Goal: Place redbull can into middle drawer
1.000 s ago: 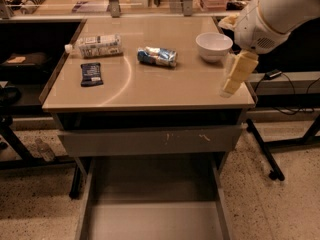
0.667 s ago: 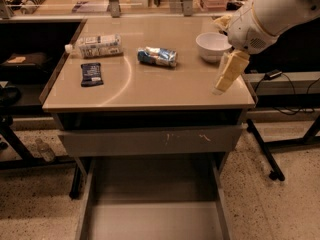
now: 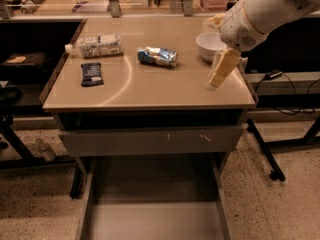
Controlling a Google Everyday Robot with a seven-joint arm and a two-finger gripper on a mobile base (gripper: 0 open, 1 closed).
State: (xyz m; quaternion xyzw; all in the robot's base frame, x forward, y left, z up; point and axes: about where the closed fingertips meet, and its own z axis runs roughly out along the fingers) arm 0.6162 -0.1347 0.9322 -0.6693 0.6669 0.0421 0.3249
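Observation:
The redbull can (image 3: 157, 56) lies on its side on the tan tabletop, left of a white bowl (image 3: 209, 45). My gripper (image 3: 219, 74) hangs from the white arm above the table's right part, to the right of the can and just in front of the bowl. It is apart from the can and holds nothing that I can see. The middle drawer (image 3: 155, 209) is pulled open below the table, a wide grey metal drawer with a bare flat floor.
A white-labelled bottle (image 3: 97, 45) lies at the back left of the table. A dark-blue snack bar (image 3: 91, 74) lies flat in front of it. A grey drawer front with pale scratches (image 3: 150, 140) sits shut above the open drawer. Table legs and cables stand at the right.
The gripper has moved a little left and farther back over the table, closer to the bowl and can. The objects on the table have not moved.

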